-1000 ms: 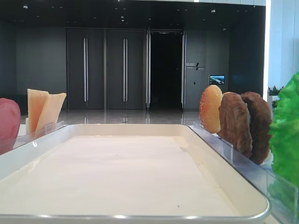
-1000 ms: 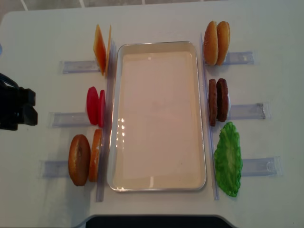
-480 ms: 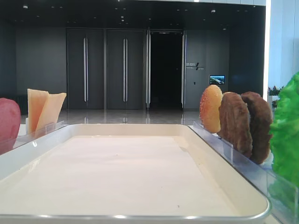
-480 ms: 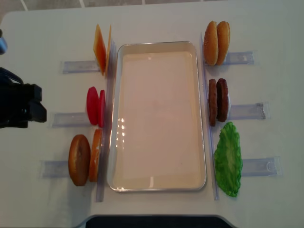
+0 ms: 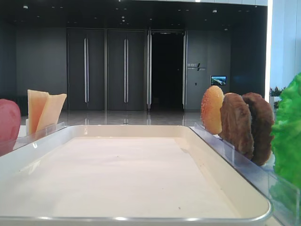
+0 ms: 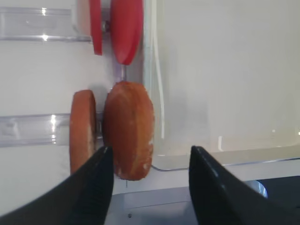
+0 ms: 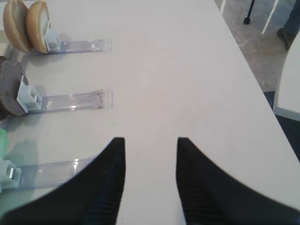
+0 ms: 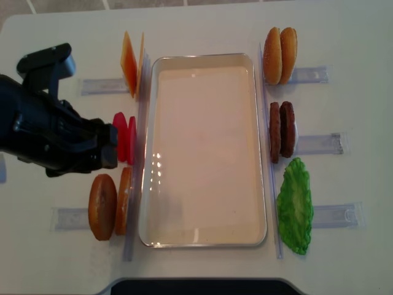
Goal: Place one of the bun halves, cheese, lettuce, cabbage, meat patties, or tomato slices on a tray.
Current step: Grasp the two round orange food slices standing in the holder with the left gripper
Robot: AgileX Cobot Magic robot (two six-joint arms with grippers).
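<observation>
Low view skims tray (image 5: 141,188); realsense overhead; wrist views close, downward.

You won't find readable text here: the wall sign (image 5: 193,66) by the dark doorway is too small to make out, and the lit screen (image 5: 218,80) shows nothing legible

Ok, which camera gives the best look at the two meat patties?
The overhead exterior view: both meat patties stand on edge in their rack, unobstructed. The low exterior view shows them overlapping; the right wrist view catches one edge; the left wrist view shows none.
</observation>
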